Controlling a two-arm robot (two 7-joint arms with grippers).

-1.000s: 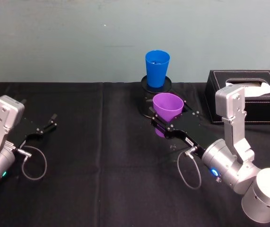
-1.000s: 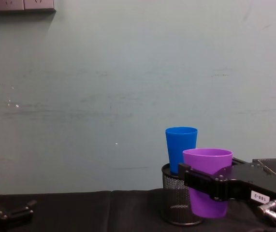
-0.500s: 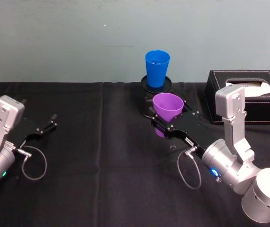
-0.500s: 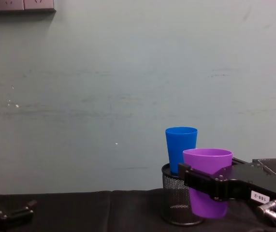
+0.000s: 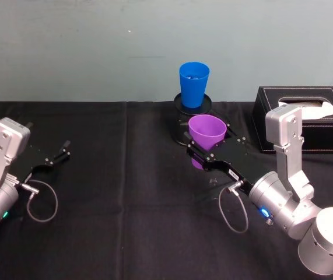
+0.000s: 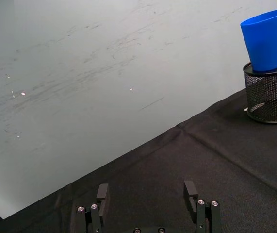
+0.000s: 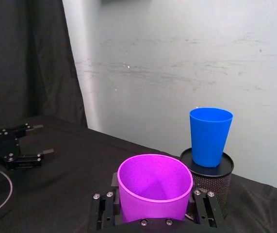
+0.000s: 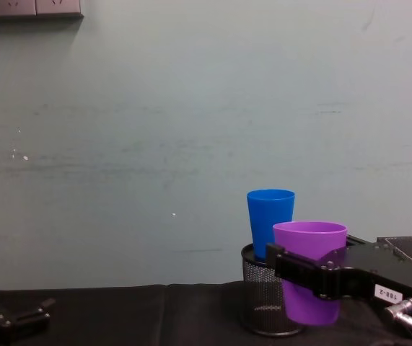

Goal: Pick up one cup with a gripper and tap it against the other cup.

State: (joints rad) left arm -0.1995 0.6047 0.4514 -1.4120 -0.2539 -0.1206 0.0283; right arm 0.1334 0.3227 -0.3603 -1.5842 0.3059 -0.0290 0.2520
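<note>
My right gripper (image 5: pixel 204 153) (image 7: pixel 153 204) (image 8: pixel 299 268) is shut on the purple cup (image 5: pixel 206 133) (image 7: pixel 154 190) (image 8: pixel 309 270), holding it upright above the black cloth. The blue cup (image 5: pixel 193 84) (image 7: pixel 210 136) (image 8: pixel 269 222) (image 6: pixel 267 40) stands upright on top of a black mesh holder (image 5: pixel 185 112) (image 7: pixel 211 184) (image 8: pixel 262 299) just behind the purple cup; a small gap shows between the two cups. My left gripper (image 5: pixel 58 153) (image 6: pixel 145 194) (image 8: pixel 11 317) rests open over the cloth at the far left, with nothing between its fingers.
A black tissue box (image 5: pixel 306 116) sits at the right, behind my right arm. The black cloth (image 5: pixel 125 192) covers the table up to the pale green wall. A grey cable loops beside each wrist.
</note>
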